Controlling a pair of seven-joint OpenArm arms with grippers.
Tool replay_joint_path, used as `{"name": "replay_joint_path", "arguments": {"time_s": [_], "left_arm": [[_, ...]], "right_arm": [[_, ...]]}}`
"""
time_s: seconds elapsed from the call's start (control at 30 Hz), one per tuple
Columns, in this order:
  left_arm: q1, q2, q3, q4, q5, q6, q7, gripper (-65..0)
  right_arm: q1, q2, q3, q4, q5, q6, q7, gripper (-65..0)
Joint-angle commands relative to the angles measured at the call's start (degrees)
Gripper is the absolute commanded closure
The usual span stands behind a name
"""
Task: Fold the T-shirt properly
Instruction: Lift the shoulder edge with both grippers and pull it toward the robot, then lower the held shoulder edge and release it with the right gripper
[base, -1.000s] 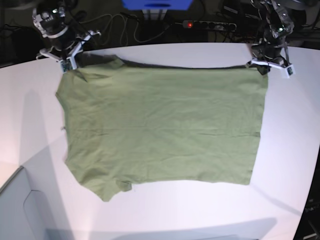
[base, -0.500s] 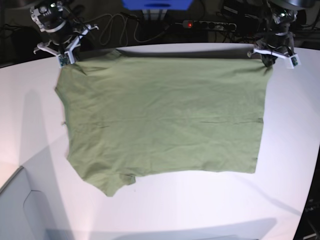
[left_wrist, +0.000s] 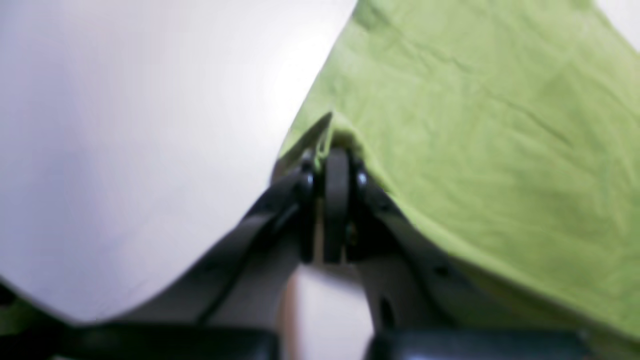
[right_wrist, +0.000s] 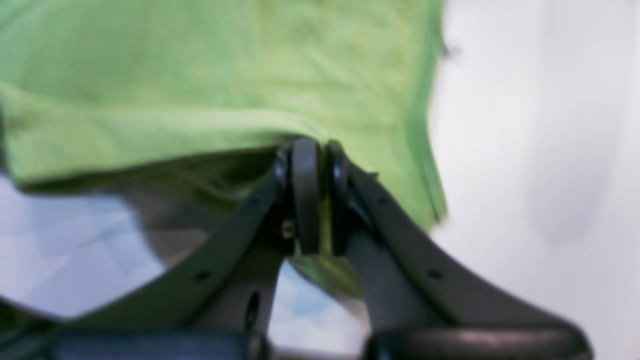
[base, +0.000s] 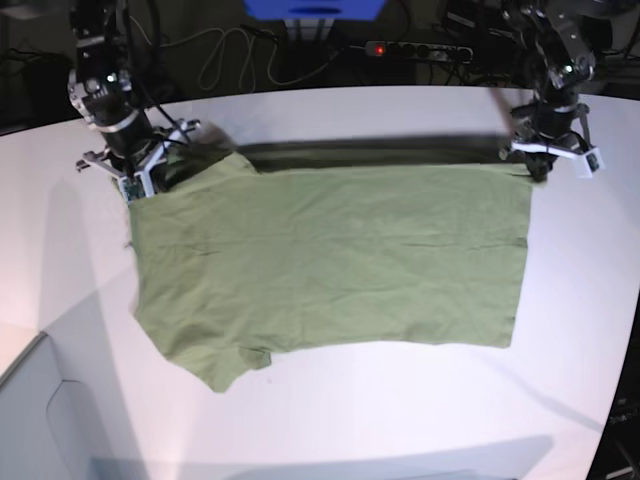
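The olive-green T-shirt (base: 330, 265) lay spread across the middle of the white table (base: 400, 420), its far edge lifted along the top of the base view so that a dark band of shadow showed beneath it. At the upper left of that frame the right gripper (base: 133, 180) had its jaws pressed together on a corner of the shirt near a sleeve; at the upper right the left gripper (base: 545, 155) pinched the opposite far corner. Both wrist views showed the black fingers clamped flat on a thin ridge of green cloth (left_wrist: 475, 125), though they were blurred, so how many layers each pinch took could not be judged with confidence. The fabric looked light, soft and limp: it sagged between the two holds and carried fine wrinkles rather than keeping any shape. Such cloth would probably drag and bunch if pulled unevenly, and a shallow pinch at the very hem (right_wrist: 425, 150) could slip. The corners and the side seams seemed the sensible places to hold, with both grips moved together to keep the edge taut.
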Motion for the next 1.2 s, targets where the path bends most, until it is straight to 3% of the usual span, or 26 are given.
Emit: {"name": "replay_joint_path", "arguments": {"time_s": [0.0, 0.37, 1.17], "left_arm": [[-1.11, -0.61, -0.32, 0.13, -0.23, 0.03, -1.18, 0.0], [-6.39, -3.07, 2.85, -5.59, -0.23, 0.03, -1.18, 0.0], [-9.64, -3.07, 3.11, -5.85, -0.23, 0.03, -1.18, 0.0]], "right_arm": [[0.82, 0.58, 0.06, 0.2, -0.3, 0.17, 0.89, -0.2], [8.12, 0.49, -4.24, -1.47, -0.3, 0.17, 0.89, -0.2], [15.5, 0.49, -6.71, -4.29, -0.3, 0.17, 0.89, -0.2]]}}
